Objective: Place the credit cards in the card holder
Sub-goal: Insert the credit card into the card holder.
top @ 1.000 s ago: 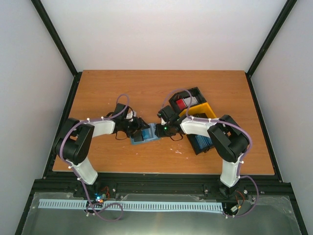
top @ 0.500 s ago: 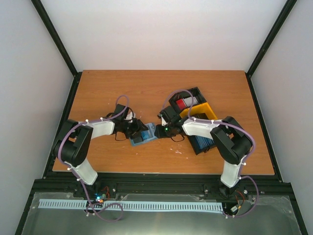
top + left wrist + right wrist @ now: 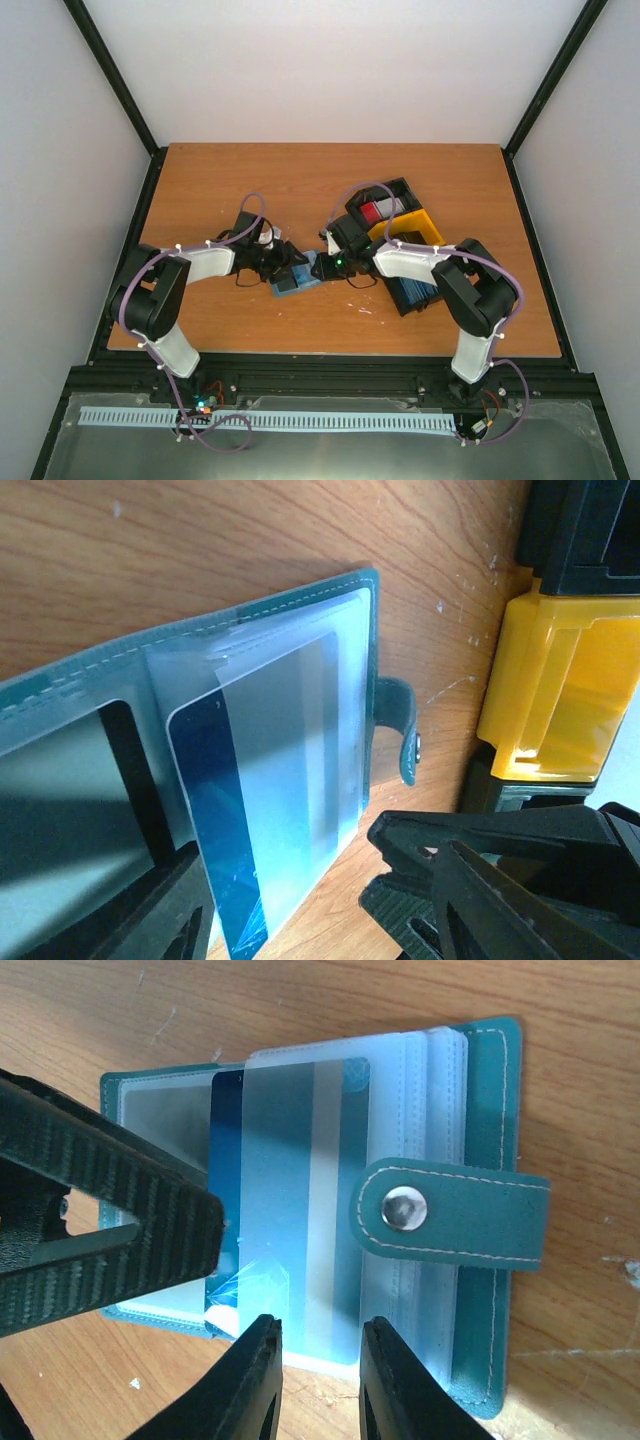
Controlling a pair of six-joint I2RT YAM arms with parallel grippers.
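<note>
blue card point(image 3: 226, 1160) lies partly inside the open card holder point(image 3: 487, 1110).

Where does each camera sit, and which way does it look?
Top: fixed high behind the arms, looking down on the table; both arms show, left claw and right claw meeting over the card holder.
Left wrist: on the left arm, looking closely down at the open card holder; its two fingers show at the bottom.
Right wrist: on the right arm, looking down closely; its two fingers show below.
Shared: both wrist views show the blue card partly in a clear pocket, and the snap tab.
</note>
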